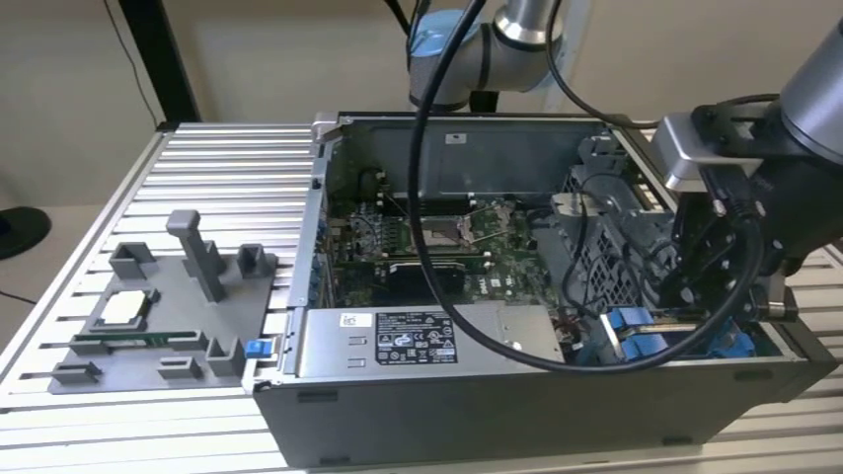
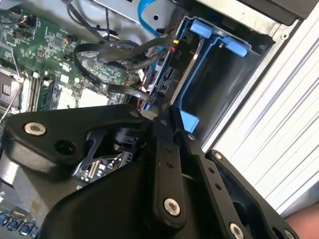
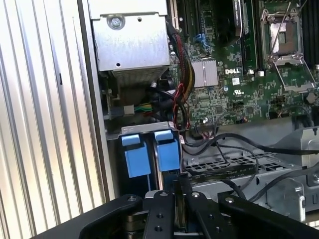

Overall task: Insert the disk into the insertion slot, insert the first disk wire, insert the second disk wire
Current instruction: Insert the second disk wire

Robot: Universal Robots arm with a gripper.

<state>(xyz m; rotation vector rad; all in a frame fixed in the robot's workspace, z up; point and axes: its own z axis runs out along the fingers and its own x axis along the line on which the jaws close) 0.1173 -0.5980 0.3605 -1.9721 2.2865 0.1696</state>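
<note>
Gripper (image 1: 698, 296), fingers pressed narrow with nothing visibly held, low over the slot (image 3: 149, 149) at the case's (image 1: 527, 415) near right in the exterior view.

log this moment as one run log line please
stage: gripper down inside computer case at insertion slot | disk: not identifiable | fingers: close together, grasp unclear | cables: loose beside slot

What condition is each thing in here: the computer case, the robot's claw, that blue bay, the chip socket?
Computer case: side open, lying on the slatted table.
Gripper: shut, lowered at the drive bay.
Insertion slot: blue fittings showing; whether the disk is seated, cannot tell.
CPU socket: no chip in it, lever unlatched.
Power supply box: mounted inside the case.
Grey fixture tray: outside the case, untouched.
</note>
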